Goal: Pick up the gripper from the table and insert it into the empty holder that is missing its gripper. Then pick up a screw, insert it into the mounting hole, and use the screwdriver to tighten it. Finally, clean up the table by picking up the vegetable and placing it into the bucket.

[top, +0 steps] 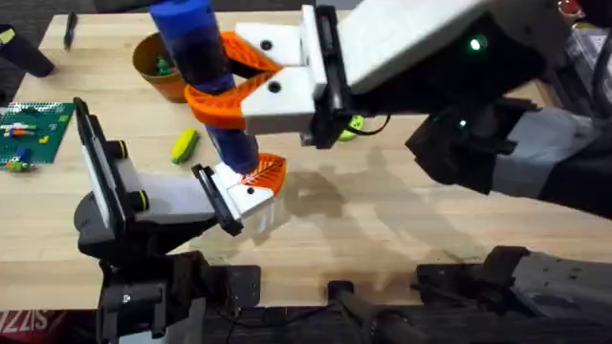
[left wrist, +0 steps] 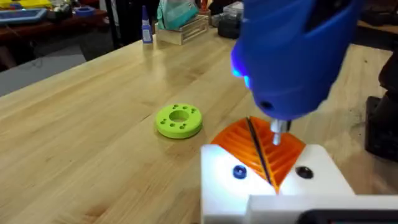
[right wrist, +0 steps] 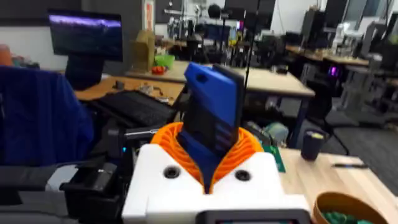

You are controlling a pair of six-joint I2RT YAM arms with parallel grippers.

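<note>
Vegetable (top: 185, 144) on table (top: 382, 229), bucket (top: 158, 65) just behind it.

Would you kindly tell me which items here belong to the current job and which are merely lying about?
Job items:
- screwdriver, held by right gripper
- gripper
- holder
- vegetable
- bucket

Lying about:
- green disc
- green board

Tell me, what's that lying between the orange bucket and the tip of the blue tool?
A small yellow toy vegetable lies on the bare wood between the bucket and the screwdriver tip. The overhead view shows it.
</note>
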